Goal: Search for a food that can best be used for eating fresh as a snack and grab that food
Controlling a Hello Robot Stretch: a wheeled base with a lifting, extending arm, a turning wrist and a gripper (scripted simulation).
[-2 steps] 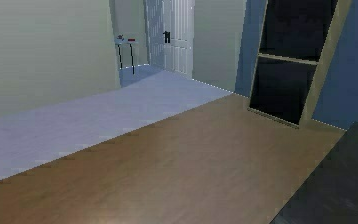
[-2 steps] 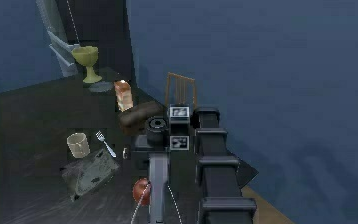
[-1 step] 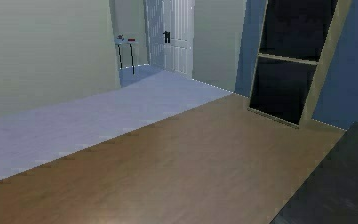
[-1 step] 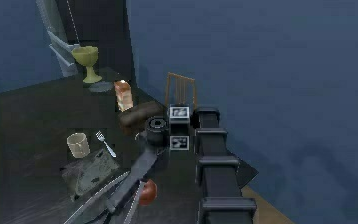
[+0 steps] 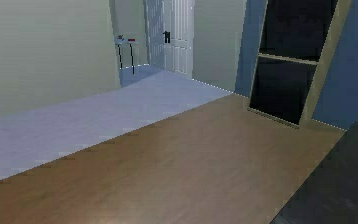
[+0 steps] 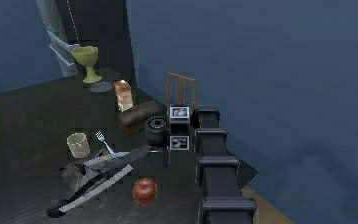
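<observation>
Gripper (image 6: pixel 155 128) farther up table (image 6: pixel 27 130) than red apple (image 6: pixel 145 190), apart.

small round red apple (image 6: pixel 144 190), sitting on dark tabletop (image 6: pixel 37 125), near the arm side view's bottom

Low in the arm side view's middle, the round fruit (image 6: pixel 144 190) was deep red against a near-black tabletop (image 6: pixel 27 120). The goblet (image 6: pixel 86 58) at upper left was olive-yellow, and the wall (image 6: pixel 287 80) dark blue. In the forward view, the floor (image 5: pixel 187 160) showed brown wood grain and the door (image 5: pixel 179 35) was white.
</observation>
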